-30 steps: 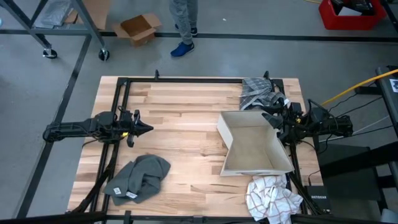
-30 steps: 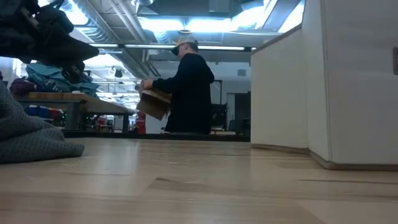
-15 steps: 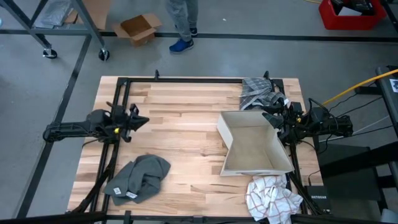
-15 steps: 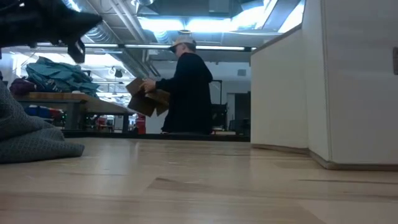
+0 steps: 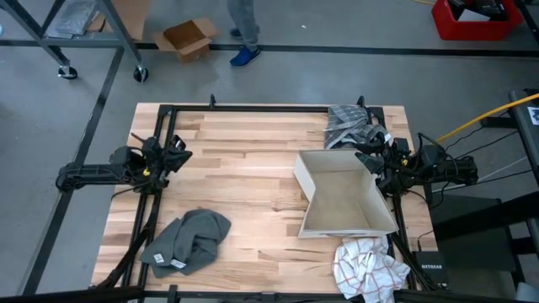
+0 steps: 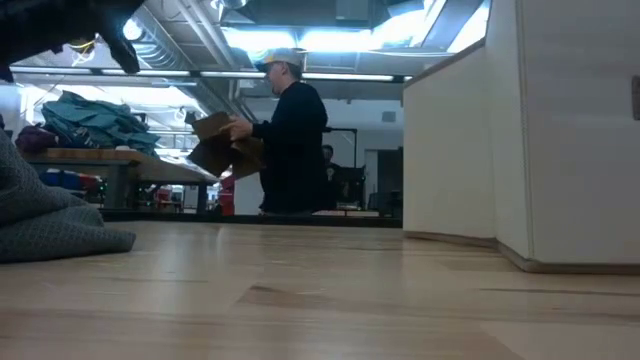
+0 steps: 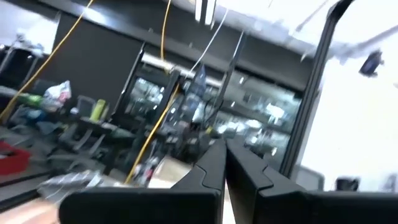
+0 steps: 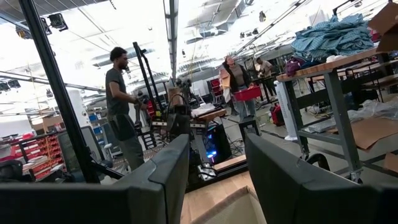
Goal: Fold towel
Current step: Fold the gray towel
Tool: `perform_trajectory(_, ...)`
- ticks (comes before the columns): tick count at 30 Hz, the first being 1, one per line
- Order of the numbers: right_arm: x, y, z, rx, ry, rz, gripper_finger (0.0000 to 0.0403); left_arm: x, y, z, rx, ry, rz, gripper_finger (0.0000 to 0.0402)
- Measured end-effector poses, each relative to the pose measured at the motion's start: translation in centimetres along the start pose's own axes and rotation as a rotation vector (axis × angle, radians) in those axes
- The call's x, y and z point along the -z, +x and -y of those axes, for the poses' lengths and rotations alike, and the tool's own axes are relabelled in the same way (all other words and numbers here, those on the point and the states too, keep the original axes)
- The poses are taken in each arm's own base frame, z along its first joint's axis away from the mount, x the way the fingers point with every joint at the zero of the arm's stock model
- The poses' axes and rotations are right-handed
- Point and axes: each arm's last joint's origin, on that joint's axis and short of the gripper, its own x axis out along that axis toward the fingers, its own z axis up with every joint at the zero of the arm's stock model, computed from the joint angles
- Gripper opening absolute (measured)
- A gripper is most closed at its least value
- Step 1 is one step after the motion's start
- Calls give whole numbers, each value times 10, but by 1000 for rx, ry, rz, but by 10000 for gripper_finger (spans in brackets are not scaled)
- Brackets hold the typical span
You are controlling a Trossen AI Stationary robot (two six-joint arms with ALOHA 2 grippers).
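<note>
Three towels: grey point(image 5: 189, 241), checked point(image 5: 368, 265), plaid point(image 5: 349, 124); left jaws clenched, right jaws released.

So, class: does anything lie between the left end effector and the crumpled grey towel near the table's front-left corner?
Nothing visible does. The left end effector, shut, sits above bare wooden table; the crumpled grey towel lies apart, unobstructed.

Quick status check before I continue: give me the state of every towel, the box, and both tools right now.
Grey towel: crumpled heap, unfolded, near the table's front left.
Checked towel: bunched at the front right corner.
Striped towel: bunched at the back right, behind the box.
White box: open on top, nothing visible inside.
Left tool: shut, holding nothing, over the table's left edge.
Right tool: open, holding nothing, at the box's right rim.
</note>
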Motion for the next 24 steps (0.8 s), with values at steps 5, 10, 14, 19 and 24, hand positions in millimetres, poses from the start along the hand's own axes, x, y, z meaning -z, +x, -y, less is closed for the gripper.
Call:
perform_trajectory(5,0,0,0,0,0,0,161,-17,9,8,36,-31,20,4)
perform_trajectory(10,0,0,0,0,-1,-1,161,-32,27,18,90,63,-49,4)
perform_trajectory(14,0,0,0,0,-1,-1,161,-33,44,19,14,145,-281,4)
perform_trajectory(19,0,0,0,0,-1,-1,161,-32,60,19,-127,127,-510,4)
perform_trajectory(24,0,0,0,0,-1,-1,161,-29,76,18,-152,122,-567,4)
